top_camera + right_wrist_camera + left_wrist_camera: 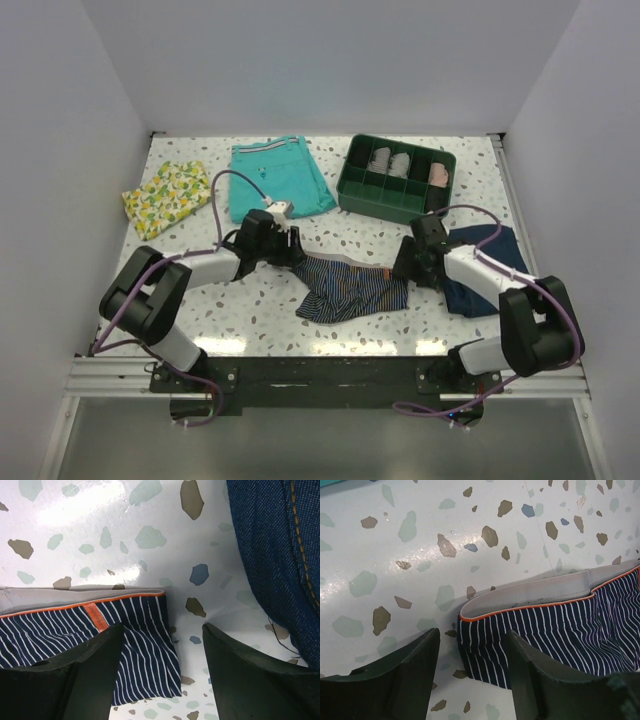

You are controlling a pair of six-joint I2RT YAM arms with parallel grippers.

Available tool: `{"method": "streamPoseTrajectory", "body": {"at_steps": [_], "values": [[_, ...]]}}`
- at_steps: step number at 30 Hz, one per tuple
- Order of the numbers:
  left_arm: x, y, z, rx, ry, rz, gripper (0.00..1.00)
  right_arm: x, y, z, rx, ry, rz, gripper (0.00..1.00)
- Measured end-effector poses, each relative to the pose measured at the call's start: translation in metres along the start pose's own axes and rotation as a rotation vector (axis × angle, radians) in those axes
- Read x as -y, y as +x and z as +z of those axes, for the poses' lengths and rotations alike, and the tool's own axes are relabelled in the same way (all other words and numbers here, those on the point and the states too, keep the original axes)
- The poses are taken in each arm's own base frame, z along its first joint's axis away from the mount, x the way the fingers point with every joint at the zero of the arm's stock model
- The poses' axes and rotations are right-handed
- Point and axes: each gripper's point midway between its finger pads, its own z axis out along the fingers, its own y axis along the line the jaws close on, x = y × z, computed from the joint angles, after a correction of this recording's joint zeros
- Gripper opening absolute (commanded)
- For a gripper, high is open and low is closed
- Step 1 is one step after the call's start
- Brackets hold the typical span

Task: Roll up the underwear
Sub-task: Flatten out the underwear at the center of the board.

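With the underwear (345, 290) spread on the bench (250, 312), my left gripper (293, 250) and right gripper (400, 268) hang released over its waistband corners; next, I judge, both must pinch to begin rolling.

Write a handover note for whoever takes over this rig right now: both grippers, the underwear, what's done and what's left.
Left gripper: jaws open, astride one waistband corner of the underwear, not clamped.
Right gripper: jaws open at the opposite waistband corner, no grip.
Underwear lies unrolled on the table between the arms.
Done: both arms placed at the waistband.
Left: grasp and roll it.
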Motion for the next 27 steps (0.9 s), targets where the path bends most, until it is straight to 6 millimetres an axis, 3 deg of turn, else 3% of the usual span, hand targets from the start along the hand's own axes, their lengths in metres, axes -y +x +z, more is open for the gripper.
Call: {"method": "streamPoseTrajectory", "body": {"at_steps": [6,13,16,19,21,27], "values": [[-0.001,-0.006,0.002,0.020,0.013,-0.008,0.41,-0.003,-0.006,0.004,0.006,-0.023,0.013,0.50],[0.001,-0.003,0.008,0.013,0.045,-0.025,0.19,-0.010,-0.012,0.009,0.014,-0.064,0.011,0.22],[0.003,-0.002,0.007,0.012,0.062,-0.030,0.09,-0.012,-0.013,0.009,0.018,-0.073,0.007,0.17],[0.006,0.000,0.007,0.007,0.076,-0.035,0.00,-0.014,-0.014,0.009,0.023,-0.086,0.004,0.06],[0.006,0.000,0.007,0.006,0.080,-0.037,0.00,-0.016,-0.014,0.009,0.023,-0.095,-0.001,0.00],[0.012,-0.012,-0.006,0.034,0.085,-0.029,0.00,-0.023,-0.024,-0.010,0.077,-0.147,-0.014,0.00]]}}
